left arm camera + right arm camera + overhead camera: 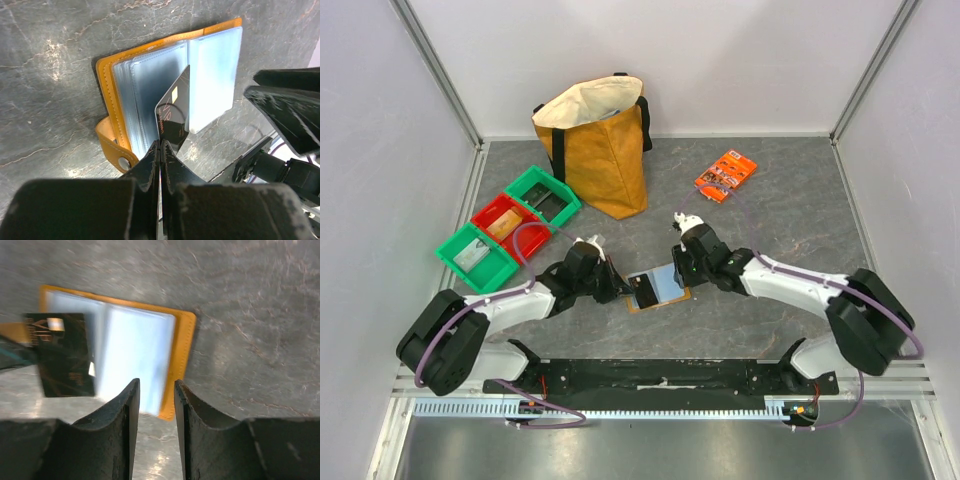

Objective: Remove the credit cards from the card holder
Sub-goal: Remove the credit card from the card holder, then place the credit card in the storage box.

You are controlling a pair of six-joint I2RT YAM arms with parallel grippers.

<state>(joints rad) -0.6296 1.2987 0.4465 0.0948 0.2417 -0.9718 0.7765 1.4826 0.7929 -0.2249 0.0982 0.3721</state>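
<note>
The left fingers (160, 149) are pressed together on the near edge of a dark card (173, 112), which rises just beyond them from the open card holder (111, 90) on the desk (45, 75). The right fingers (677, 272) are spread above the holder's opposite edge, gripping nothing. With the holder apparently unpinned, it could drag along, or the thin edge grip could slip

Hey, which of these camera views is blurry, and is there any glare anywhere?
Right wrist view: blurred, the card holder and dark card smeared. Left wrist view: sharp, with pale glare on the holder's clear pockets. Top view: evenly lit, soft shadows.
</note>
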